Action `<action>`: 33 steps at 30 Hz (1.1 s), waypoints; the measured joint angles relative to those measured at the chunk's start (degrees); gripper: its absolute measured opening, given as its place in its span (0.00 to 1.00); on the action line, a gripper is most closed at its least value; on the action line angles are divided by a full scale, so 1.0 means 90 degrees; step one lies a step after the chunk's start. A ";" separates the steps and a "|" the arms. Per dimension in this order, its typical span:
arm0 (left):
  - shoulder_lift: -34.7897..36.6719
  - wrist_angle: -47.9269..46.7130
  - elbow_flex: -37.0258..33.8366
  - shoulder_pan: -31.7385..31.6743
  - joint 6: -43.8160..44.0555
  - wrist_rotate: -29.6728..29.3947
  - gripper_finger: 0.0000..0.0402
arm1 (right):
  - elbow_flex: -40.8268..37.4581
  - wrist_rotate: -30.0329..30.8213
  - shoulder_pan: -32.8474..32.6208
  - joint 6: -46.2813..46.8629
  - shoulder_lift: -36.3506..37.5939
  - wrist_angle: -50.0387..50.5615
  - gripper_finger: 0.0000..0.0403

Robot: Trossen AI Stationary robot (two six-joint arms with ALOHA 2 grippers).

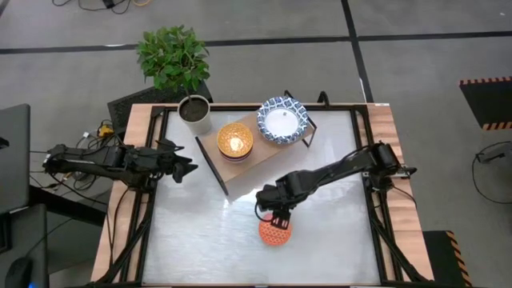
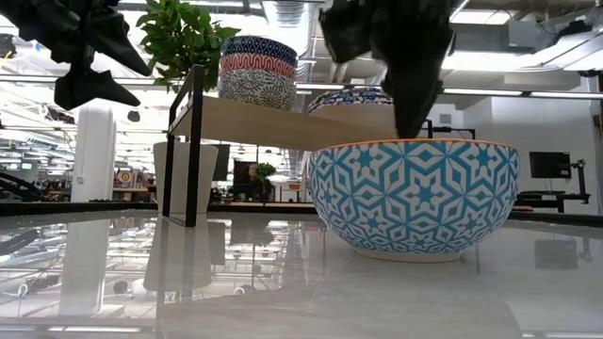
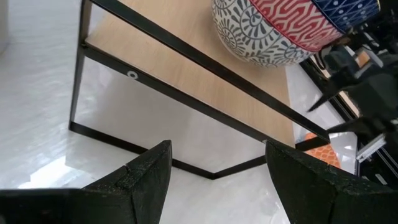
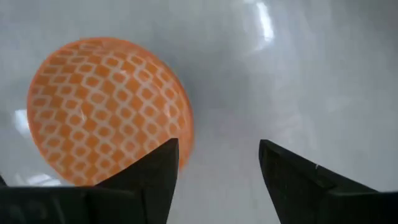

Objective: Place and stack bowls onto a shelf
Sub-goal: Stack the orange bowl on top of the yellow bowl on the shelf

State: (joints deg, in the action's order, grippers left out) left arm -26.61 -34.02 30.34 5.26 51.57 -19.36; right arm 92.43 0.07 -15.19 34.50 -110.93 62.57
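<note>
A small bowl, orange with a white lattice inside [image 4: 106, 112] and blue-and-white stars outside [image 2: 415, 198], stands on its foot on the table [image 1: 274, 232], near the shelf's near end. My right gripper [image 4: 217, 168] is open above its rim, pointing down [image 1: 278, 214]. One finger is over the inside and the other outside. The wooden shelf [image 1: 216, 156] carries a stack of three patterned bowls [image 2: 257, 71] and a wide blue-and-white bowl [image 1: 282, 120]. My left gripper [image 3: 217, 168] is open and hovers left of the shelf [image 1: 190, 166], facing it. My right gripper comes at the bowl from above with its fingers on either side of the rim [image 4: 185, 127]. One fingertip [image 2: 407, 132] reaches down to rim level. Whether a finger touches the rim, I cannot tell.
A white plant pot [image 1: 194, 112] with a leafy plant stands at the shelf's far left corner. The shelf's thin black legs [image 2: 193, 151] and frame bars [image 3: 186, 53] stand between my left gripper and the bowl. Black rails line the table's sides [image 1: 376, 200].
</note>
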 joint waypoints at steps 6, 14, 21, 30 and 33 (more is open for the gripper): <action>0.0000 -0.0025 -0.0001 0.0000 0.0005 0.0136 0.61 | -0.0714 -0.0137 0.0007 0.0057 0.0000 -0.1078 0.61; 0.0000 -0.0188 -0.0001 0.0000 -0.0001 0.0142 0.61 | -0.1425 -0.0418 0.0006 0.0367 0.0000 -0.1856 0.60; 0.0000 -0.0194 0.0001 0.0000 -0.0053 0.0142 0.61 | -0.1485 -0.0542 0.0006 0.0473 0.0000 -0.1883 0.33; 0.0000 -0.0222 -0.0001 0.0000 -0.0060 0.0135 0.61 | -0.1419 -0.0692 0.0006 0.0531 0.0000 -0.1914 0.09; 0.0000 -0.0352 0.0000 0.0000 -0.0058 0.0132 0.61 | -0.1121 -0.0848 0.0023 0.0529 0.0118 -0.1556 0.09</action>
State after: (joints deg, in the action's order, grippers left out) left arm -26.61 -37.18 30.34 5.26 51.05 -18.17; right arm 82.34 -7.56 -14.98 39.27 -109.87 48.56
